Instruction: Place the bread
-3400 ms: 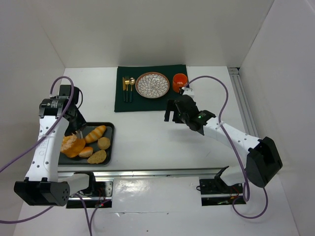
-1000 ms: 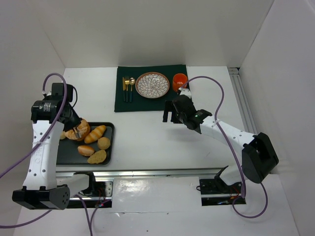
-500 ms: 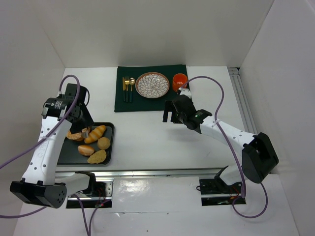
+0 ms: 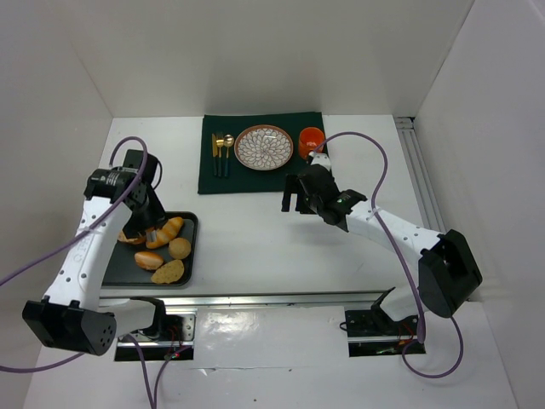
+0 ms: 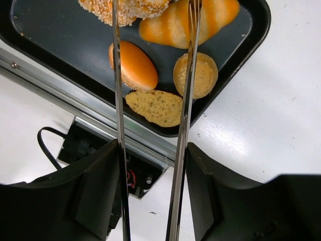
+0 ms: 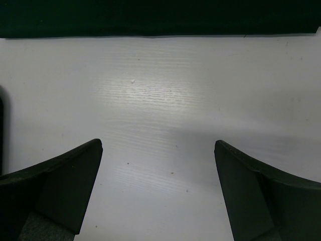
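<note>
The left arm [image 4: 78, 256] and the right arm [image 4: 400, 237] are both built of white links joined by black joints, with a bulky black housing [image 4: 449, 274] at the base end, and a purple cable [image 4: 353, 134] is run loosely along each. The left gripper [image 5: 153, 5] is fitted with two thin, shiny metal blades [image 5: 118, 100] set in black moulded housings, while the right gripper [image 6: 158, 145] is fitted with broad, matt black, wedge-shaped fingers [image 6: 60, 175]. A small green light [image 4: 345, 203] is seen on the right arm's black wrist.

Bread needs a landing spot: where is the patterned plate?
The plate sits far centre in the top view, on the green mat, between cutlery on its left and an orange cup.
</note>
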